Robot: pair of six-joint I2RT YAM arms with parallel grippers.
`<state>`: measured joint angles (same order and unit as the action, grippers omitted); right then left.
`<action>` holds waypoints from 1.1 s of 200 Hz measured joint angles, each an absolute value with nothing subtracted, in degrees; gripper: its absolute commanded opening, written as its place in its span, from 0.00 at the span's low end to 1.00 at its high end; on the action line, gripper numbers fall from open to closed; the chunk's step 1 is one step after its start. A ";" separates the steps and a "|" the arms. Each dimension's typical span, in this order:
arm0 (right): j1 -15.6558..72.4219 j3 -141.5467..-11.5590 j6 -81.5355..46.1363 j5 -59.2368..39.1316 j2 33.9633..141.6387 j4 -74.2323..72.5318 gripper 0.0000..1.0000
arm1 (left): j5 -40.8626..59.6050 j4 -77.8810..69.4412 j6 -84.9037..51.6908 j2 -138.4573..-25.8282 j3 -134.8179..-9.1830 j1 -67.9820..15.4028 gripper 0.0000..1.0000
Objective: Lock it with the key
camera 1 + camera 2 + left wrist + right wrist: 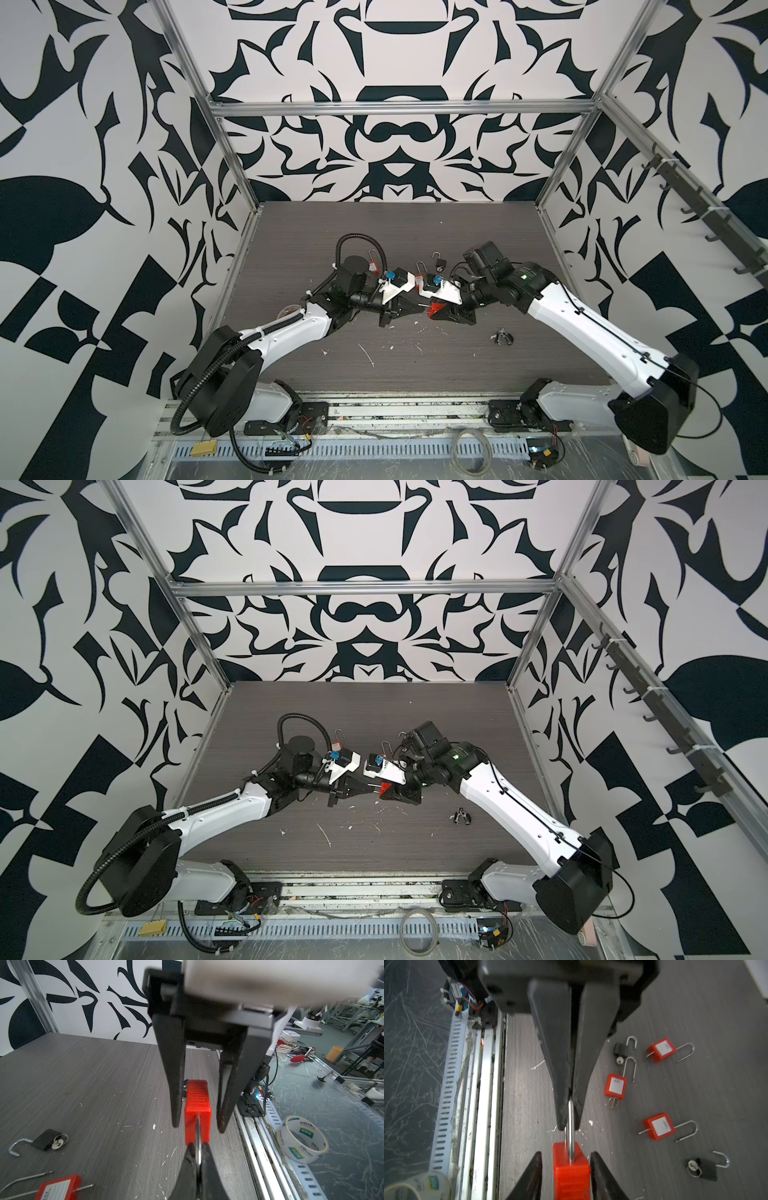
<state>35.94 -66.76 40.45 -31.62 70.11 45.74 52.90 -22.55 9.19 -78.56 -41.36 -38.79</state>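
While left hand [198, 1148] clamps shackle [571, 1124], right hand [565, 1155] stands apart flanking red padlock [197, 1101] body.

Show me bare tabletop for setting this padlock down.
On the grey wooden table, bare: the far strip behind the loose padlocks, and near strip by the front rail. Crowded: the middle, around left gripper, right gripper and red padlock.

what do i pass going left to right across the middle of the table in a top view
left gripper → red padlock → small dark metal object lying on its own; the right gripper straddles the padlock, so its place in the order is unclear
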 measured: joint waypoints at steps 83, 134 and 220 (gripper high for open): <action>34.85 -76.69 39.94 -24.10 65.41 61.52 0.45 | 58.17 -22.37 8.54 -75.33 -41.36 -35.31 0.00; 30.70 -77.82 38.28 -24.10 72.93 66.15 0.41 | 58.83 -21.50 8.99 -75.16 -41.36 -35.90 0.00; 30.72 -78.39 38.22 -31.64 77.10 69.41 0.37 | 58.13 -20.32 9.63 -75.05 -41.39 -36.77 0.00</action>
<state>30.72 -78.39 38.22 -31.64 77.10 69.41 58.13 -20.32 9.63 -75.05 -41.39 -36.77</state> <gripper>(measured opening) 0.373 0.064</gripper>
